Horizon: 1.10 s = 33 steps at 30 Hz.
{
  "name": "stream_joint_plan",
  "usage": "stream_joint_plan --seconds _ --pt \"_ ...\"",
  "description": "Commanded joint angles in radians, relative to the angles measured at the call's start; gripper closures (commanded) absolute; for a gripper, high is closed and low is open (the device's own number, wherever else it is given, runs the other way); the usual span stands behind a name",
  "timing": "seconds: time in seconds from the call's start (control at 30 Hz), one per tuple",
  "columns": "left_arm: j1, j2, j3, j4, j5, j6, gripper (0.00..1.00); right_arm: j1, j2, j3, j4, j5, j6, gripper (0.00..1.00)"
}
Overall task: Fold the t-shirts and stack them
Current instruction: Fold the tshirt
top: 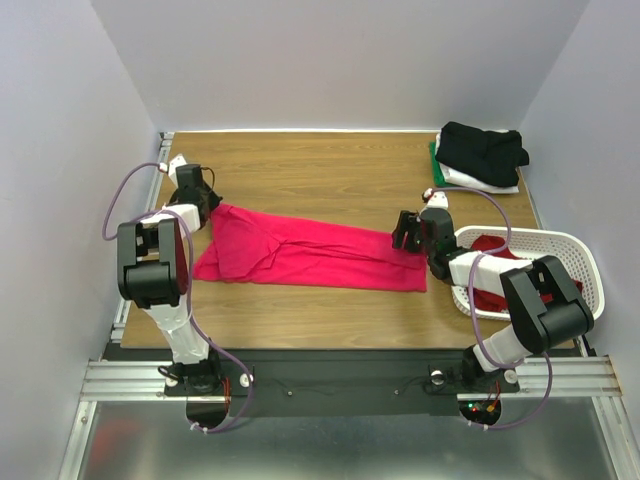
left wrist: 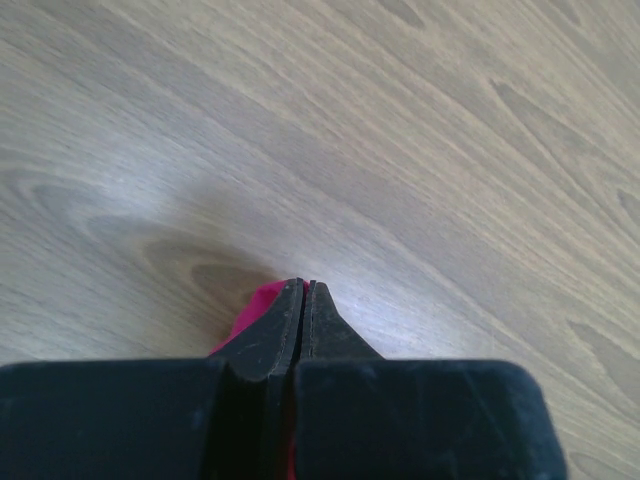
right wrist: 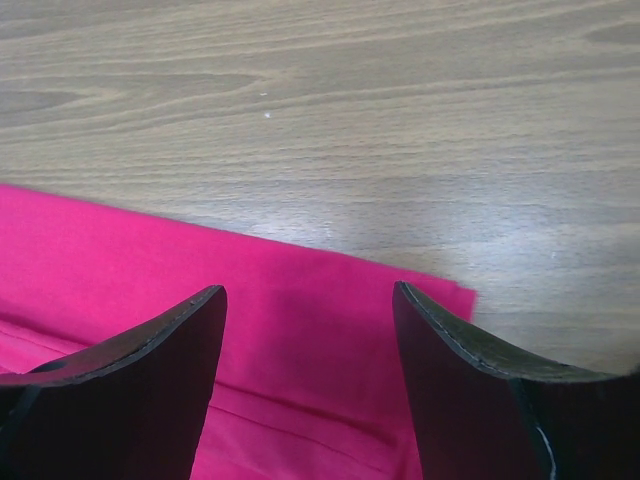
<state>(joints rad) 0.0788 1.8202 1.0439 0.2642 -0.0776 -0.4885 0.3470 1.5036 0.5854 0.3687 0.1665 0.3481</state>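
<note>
while the left gripper (left wrist: 305, 288) sat pinched shut with a scrap of the bright pink-red t-shirt (top: 310, 255) showing at its tips, i read it as holding that shirt's corner at about ten o'clock on the table (top: 330, 170). the right gripper (right wrist: 310, 292) hung with its jaws spread wide and nothing in them. it was over the shirt's other end at about three o'clock, with the cloth's corner just past its right finger. the shirt lay stretched across the middle between the two hands, with some wrinkles toward the left one. further out, the folded stack (top: 478, 155), black on top of white and green, was at one o'clock. the white basket (top: 540, 234), with a darker red t-shirt (top: 488, 243) in it, was at four o'clock. to do this fold well, i judged i should lower the right jaws onto that end corner and take every layer in one bite. then i would move both hands together so the edge ran taut and landed square.
</note>
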Motion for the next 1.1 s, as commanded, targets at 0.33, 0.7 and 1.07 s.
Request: stream_joint_plan --seconds 0.33,0.7,1.07 --pt "0.030 0.007 0.051 0.052 0.033 -0.004 1.00 -0.005 0.043 0.071 -0.043 0.117 0.025 0.26" --pt "0.030 -0.019 0.022 0.082 0.047 -0.012 1.00 -0.005 0.056 0.099 -0.106 0.165 0.054 0.26" --pt "0.030 -0.019 0.013 0.102 0.070 -0.015 1.00 -0.005 0.132 0.132 -0.136 0.186 0.075 0.50"
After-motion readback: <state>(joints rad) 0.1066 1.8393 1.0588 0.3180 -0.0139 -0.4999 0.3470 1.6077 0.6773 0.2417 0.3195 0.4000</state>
